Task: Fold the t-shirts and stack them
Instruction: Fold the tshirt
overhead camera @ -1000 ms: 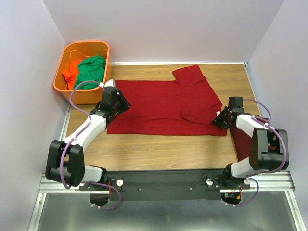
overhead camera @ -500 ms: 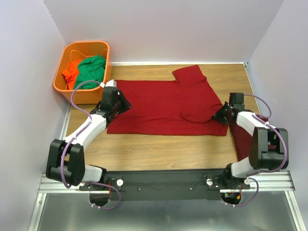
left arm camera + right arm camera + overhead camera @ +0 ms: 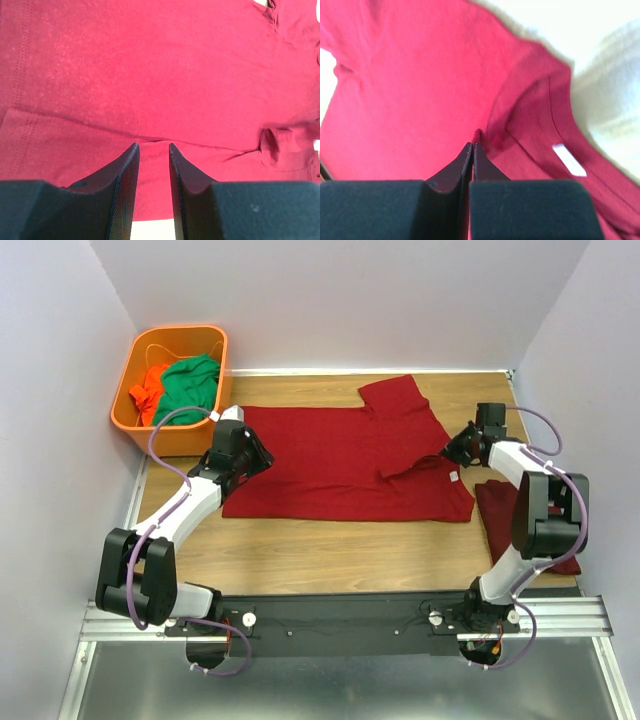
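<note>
A maroon t-shirt (image 3: 330, 455) lies spread across the middle of the wooden table, its neck end to the right and one sleeve pointing to the back. My right gripper (image 3: 450, 452) is shut on a pinch of its fabric beside the collar (image 3: 472, 145), with the white neck label (image 3: 568, 160) just to the right of the jaws. My left gripper (image 3: 262, 457) sits low over the shirt's left end; its jaws (image 3: 152, 146) stand narrowly apart with nothing between them. A second, folded maroon t-shirt (image 3: 505, 515) lies at the right, partly under the right arm.
An orange basket (image 3: 180, 330) stands at the back left, holding a green garment (image 3: 192, 380) and a bright orange garment (image 3: 150, 390). Walls close in the table on the left, back and right. Bare wood (image 3: 330, 550) shows in front of the shirt.
My right gripper has moved toward the back, drawing the shirt's neck area with it; the fold there has opened and the label now shows. The left arm has not moved.
</note>
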